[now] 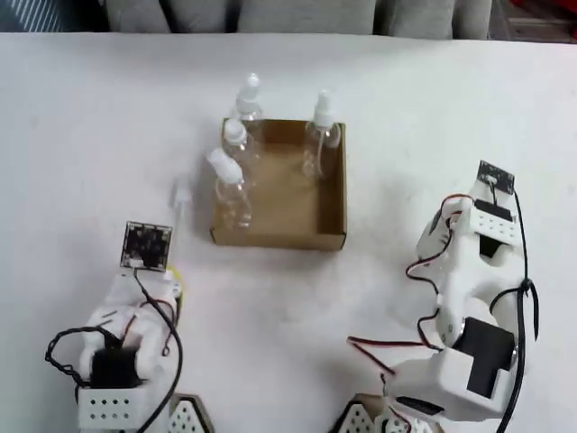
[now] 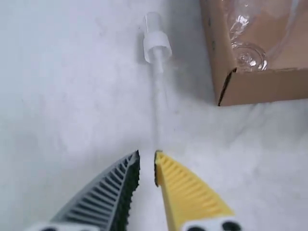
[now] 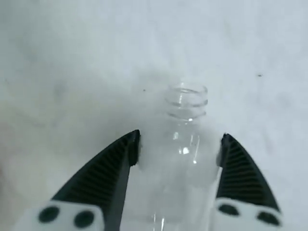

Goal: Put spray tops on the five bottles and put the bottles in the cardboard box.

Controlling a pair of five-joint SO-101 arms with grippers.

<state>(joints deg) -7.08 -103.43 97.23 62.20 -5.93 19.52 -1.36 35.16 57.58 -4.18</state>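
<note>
A: So, which step is running?
B: Capping, I judge. The left gripper (image 2: 147,163) is open at the end of the spray top's tube beside the cardboard box (image 1: 329,236). The right gripper (image 3: 179,138) is framing the uncapped bottle (image 3: 186,103), and I cannot tell whether it is gripping. The next move is calling for a grip on the tube.

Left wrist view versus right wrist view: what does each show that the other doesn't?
Left wrist only: a loose spray top, its tube running toward the left gripper, and a corner of the cardboard box with a boxed bottle inside. Right wrist only: an uncapped bottle held in the right gripper. Both: the white table.
</note>
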